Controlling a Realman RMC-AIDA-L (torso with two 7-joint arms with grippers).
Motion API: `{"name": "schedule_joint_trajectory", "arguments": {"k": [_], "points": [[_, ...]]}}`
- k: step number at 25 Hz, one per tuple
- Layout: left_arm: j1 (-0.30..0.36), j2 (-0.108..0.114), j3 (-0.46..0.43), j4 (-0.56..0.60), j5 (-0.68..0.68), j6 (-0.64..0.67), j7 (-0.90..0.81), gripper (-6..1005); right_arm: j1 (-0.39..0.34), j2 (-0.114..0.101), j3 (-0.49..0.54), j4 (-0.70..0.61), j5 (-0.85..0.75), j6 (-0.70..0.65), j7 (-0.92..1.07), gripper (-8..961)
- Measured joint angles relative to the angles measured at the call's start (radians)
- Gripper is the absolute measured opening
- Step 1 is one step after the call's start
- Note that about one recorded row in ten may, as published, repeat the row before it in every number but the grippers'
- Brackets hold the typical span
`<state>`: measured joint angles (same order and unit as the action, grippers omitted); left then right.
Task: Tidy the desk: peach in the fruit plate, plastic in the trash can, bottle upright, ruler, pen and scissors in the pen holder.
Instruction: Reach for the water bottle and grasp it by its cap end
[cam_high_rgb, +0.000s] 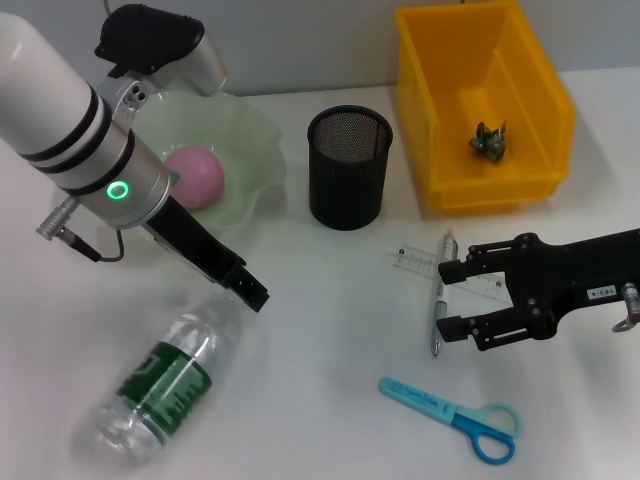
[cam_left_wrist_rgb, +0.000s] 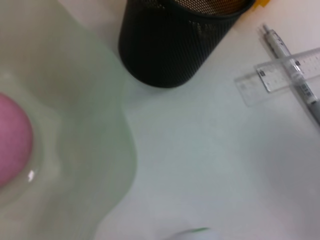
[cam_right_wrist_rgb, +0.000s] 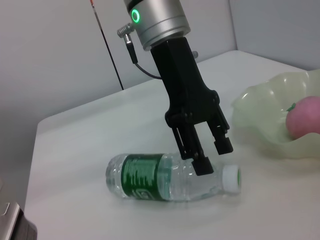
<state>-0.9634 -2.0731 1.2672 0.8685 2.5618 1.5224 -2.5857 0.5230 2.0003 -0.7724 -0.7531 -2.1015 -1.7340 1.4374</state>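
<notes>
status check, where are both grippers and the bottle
Left gripper open over lying bottle. Right gripper open at pen and ruler. Nothing blocking.

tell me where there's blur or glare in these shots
Left wrist view: the fruit plate and peach are close and soft, with one small highlight by the peach. Right wrist view: sharp; the left hand sits over the lying bottle. Head view: even light, faint shadows; the right hand is beside the pen.
</notes>
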Motion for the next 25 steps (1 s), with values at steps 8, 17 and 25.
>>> {"name": "schedule_joint_trajectory", "arguments": {"k": [8,17,25], "points": [[-0.004,-0.002,0.02,-0.037,-0.012,-0.028,0.001,737,0.002,-0.001,0.001,0.0,0.0,-0.001,0.0,772],[-0.012,-0.005,0.027,-0.101,-0.069,-0.057,0.016,733,0.003,-0.002,0.001,0.0,0.0,0.001,0.0,772],[-0.009,-0.006,0.057,-0.124,-0.086,-0.088,0.008,729,0.005,-0.003,0.001,0.0,0.0,0.001,0.0,772]]}}
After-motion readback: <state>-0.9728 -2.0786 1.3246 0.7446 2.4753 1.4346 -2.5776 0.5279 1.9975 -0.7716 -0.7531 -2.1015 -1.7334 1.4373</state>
